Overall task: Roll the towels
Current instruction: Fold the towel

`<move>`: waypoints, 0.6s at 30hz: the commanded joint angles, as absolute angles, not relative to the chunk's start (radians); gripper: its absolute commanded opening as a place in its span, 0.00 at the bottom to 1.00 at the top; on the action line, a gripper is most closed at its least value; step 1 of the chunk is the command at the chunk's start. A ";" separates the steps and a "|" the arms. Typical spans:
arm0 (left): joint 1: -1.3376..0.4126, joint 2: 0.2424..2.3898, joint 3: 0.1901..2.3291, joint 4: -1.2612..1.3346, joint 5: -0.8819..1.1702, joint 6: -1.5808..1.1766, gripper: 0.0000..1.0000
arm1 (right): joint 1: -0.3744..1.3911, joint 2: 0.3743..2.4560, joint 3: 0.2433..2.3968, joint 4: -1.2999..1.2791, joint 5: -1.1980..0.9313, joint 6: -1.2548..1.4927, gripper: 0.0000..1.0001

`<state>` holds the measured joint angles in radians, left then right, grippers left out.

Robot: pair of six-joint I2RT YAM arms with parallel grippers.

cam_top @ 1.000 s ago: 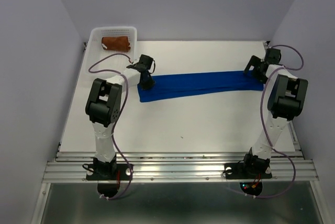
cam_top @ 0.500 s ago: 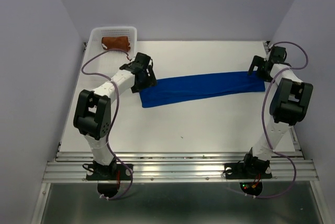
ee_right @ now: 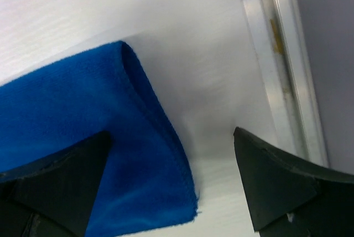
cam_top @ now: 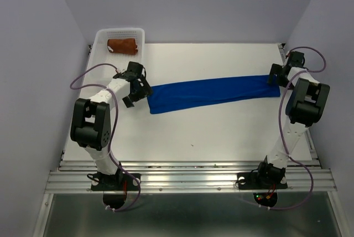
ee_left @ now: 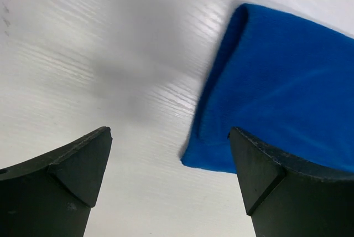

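Blue cloth, my royal blue towel (cam_top: 213, 94), lies flat on the white table (cam_top: 221, 132). Its long axis runs left to right, with the right end slightly farther from my bases than the left.

My left arm reaches forward with its elbow out to the left. The left gripper (cam_top: 138, 92) sits low, just beside the towel's left end. Its fingers (ee_left: 72, 176) are spread wide and hold nothing, and only the towel's folded corner (ee_left: 282, 93) shows between them, nearer the right finger.

My right arm stretches up the table's right side. The right gripper (cam_top: 275, 77) is at the towel's right end, fingers (ee_right: 282, 187) also wide apart. The doubled edge of the cloth (ee_right: 83, 115) lies in the gap toward the left finger. I cannot tell whether either tip touches the table.

The rust-brown towel (cam_top: 122, 45) sits as a small bundle in the white basket (cam_top: 99, 40) at the far left corner.
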<state>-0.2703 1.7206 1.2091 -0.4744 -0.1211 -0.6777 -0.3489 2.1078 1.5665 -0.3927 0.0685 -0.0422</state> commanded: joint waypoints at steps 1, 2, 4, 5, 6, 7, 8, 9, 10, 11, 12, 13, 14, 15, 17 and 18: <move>-0.242 1.675 1.163 -0.425 -0.081 -0.716 0.99 | -0.354 2.175 1.621 -0.429 0.072 -0.074 1.00; -0.239 1.684 1.161 -0.416 -0.074 -0.716 0.99 | -0.354 2.186 1.618 -0.433 0.083 -0.069 0.96; -0.238 1.703 1.169 -0.407 -0.061 -0.718 0.99 | -0.363 2.201 1.624 -0.451 0.078 -0.054 0.84; -0.238 1.707 1.172 -0.403 -0.061 -0.716 0.99 | -0.364 2.198 1.620 -0.451 0.068 -0.052 0.76; -0.238 1.710 1.170 -0.388 -0.060 -0.718 0.99 | -0.364 2.192 1.608 -0.451 0.037 -0.058 0.63; -0.238 1.713 1.169 -0.377 -0.048 -0.716 0.99 | -0.364 2.186 1.603 -0.451 0.031 -0.060 0.58; -0.238 1.718 1.167 -0.353 -0.043 -0.712 0.99 | -0.364 2.178 1.598 -0.451 0.034 -0.058 0.40; -0.239 1.721 1.164 -0.353 -0.034 -0.710 0.99 | -0.364 2.172 1.594 -0.451 0.032 -0.063 0.31; -0.239 1.729 1.161 -0.332 -0.022 -0.707 0.99 | -0.364 2.157 1.586 -0.451 0.031 -0.069 0.24; -0.238 1.735 1.166 -0.324 -0.009 -0.706 0.99 | -0.364 2.149 1.585 -0.451 0.031 -0.074 0.15; -0.239 1.741 1.166 -0.321 -0.009 -0.703 0.99 | -0.364 2.138 1.585 -0.448 0.032 -0.081 0.12; -0.241 1.749 1.173 -0.318 -0.005 -0.696 0.99 | -0.364 2.126 1.585 -0.446 0.032 -0.087 0.11; -0.245 1.759 1.175 -0.314 -0.006 -0.696 0.99 | -0.364 2.112 1.583 -0.442 0.035 -0.101 0.11; -0.250 1.766 1.177 -0.301 -0.006 -0.695 0.99 | -0.364 2.082 1.580 -0.422 0.049 -0.126 0.10; -0.270 1.788 1.189 -0.290 0.029 -0.686 0.99 | -0.364 2.047 1.571 -0.396 0.090 -0.141 0.08; -0.276 1.796 1.198 -0.290 0.029 -0.683 0.99 | -0.364 2.013 1.566 -0.375 0.130 -0.159 0.07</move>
<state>-0.2432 1.7695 1.1618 -0.3218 -0.0097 -0.7044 -0.3523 2.1307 1.5806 -0.3996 0.0353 -0.0917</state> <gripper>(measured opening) 0.986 0.124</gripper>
